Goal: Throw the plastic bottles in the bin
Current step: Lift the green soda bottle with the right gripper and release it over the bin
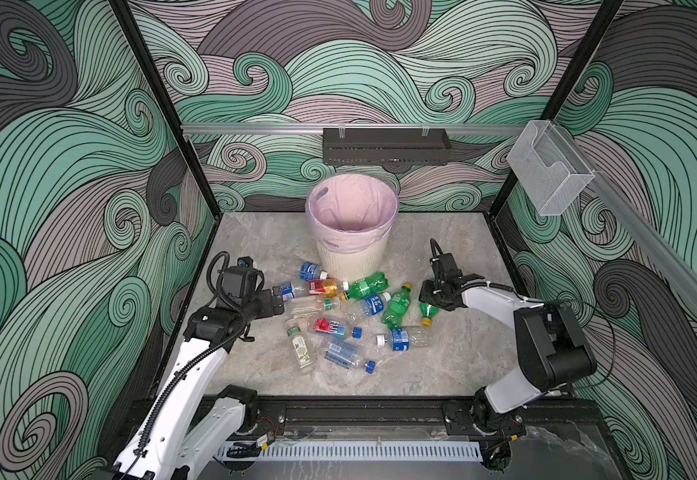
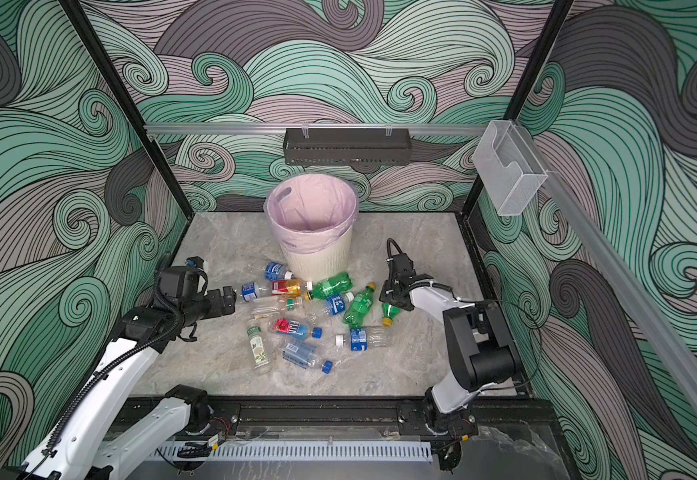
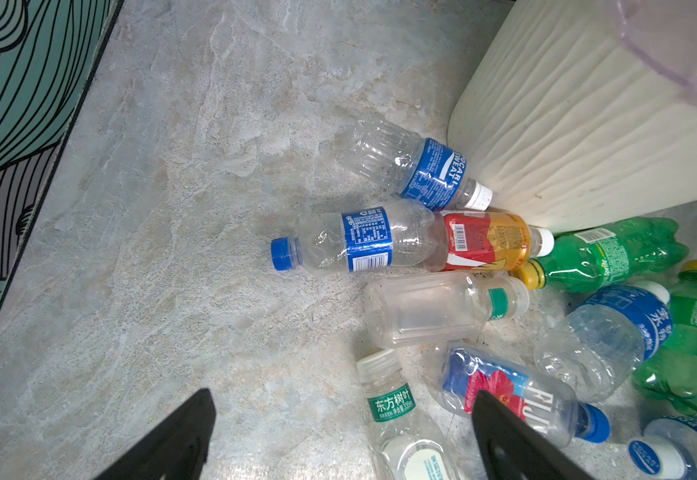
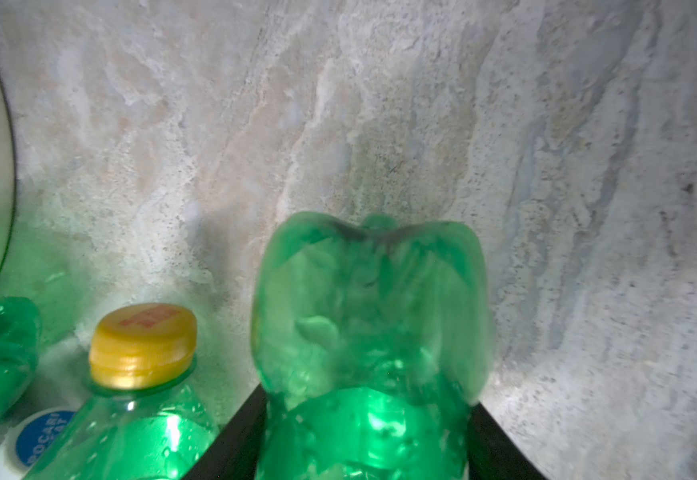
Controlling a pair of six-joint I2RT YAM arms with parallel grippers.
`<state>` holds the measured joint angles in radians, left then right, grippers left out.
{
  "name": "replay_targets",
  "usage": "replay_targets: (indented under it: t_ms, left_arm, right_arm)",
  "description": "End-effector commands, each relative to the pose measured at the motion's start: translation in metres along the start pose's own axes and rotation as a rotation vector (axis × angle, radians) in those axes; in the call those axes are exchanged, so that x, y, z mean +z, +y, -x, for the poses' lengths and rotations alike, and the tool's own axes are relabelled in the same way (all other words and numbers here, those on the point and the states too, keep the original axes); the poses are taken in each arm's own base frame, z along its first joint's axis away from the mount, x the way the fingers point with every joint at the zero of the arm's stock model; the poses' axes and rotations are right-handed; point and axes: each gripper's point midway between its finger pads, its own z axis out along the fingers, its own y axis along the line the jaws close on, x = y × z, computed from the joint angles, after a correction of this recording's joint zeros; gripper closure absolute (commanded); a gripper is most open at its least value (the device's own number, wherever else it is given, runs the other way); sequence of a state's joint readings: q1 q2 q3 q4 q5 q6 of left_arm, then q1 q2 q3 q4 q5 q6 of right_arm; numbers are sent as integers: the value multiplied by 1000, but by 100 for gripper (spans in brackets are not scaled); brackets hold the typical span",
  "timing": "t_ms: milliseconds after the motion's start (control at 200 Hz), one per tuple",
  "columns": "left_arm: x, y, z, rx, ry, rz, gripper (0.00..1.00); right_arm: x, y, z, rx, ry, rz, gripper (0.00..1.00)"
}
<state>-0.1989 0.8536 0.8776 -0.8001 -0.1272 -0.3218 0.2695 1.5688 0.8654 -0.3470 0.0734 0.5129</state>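
Note:
Several plastic bottles (image 1: 330, 328) (image 2: 293, 328) lie scattered on the marble floor in front of the bin (image 1: 351, 262) (image 2: 317, 259), a cream ribbed basket with a pink bag. My right gripper (image 1: 430, 300) (image 4: 365, 415) is shut on a small green bottle (image 1: 428, 311) (image 4: 371, 316) with a yellow cap, at the right edge of the pile. My left gripper (image 1: 278, 297) (image 3: 340, 419) stands open at the left of the pile, holding nothing. A clear bottle with a green label (image 3: 392, 407) lies on the floor below it.
A clear box (image 1: 548, 166) hangs on the right wall rail, and a black shelf (image 1: 386, 145) hangs on the back wall above the bin. Black frame posts stand at the back corners. A black rail (image 1: 359, 411) runs along the front edge.

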Motion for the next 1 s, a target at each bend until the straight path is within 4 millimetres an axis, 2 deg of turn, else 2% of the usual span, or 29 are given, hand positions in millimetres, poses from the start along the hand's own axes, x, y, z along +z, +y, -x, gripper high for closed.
replay_targets:
  t_ms: [0,185,270,440,600,690,786,856,956,996]
  left_arm:
    - [1,4,1,3,-7,19,1]
    - [11,2,-3,-1,10,16,1]
    - [13,1,-2,-4,11,14,1]
    - [18,0,0,-5,8,15,1]
    - [24,0,-1,-7,23,18,1]
    - [25,-2,0,-5,26,15,1]
    - [25,-3,3,-7,20,12,1]
    - [27,-4,4,-5,13,3,1]
    - [28,-8,7,4,17,-7,1]
    - [29,-8,7,7,22,-6,1]
  right_arm:
    - [-33,4,25,-59,-96,14,46]
    - [-87,25,54,-125,-252,135,46]
    - [-120,44,66,-169,-344,254,45]
    - [-174,71,70,-224,-487,458,46]
    - [-211,87,72,-247,-561,588,48]
    - [-235,101,81,-263,-585,660,48]
    - [-264,121,103,-286,-646,724,47]
    - [-284,142,130,-306,-698,771,46]
    - [-307,194,173,-355,-708,844,46]
    - [-309,220,189,-381,-691,877,43]
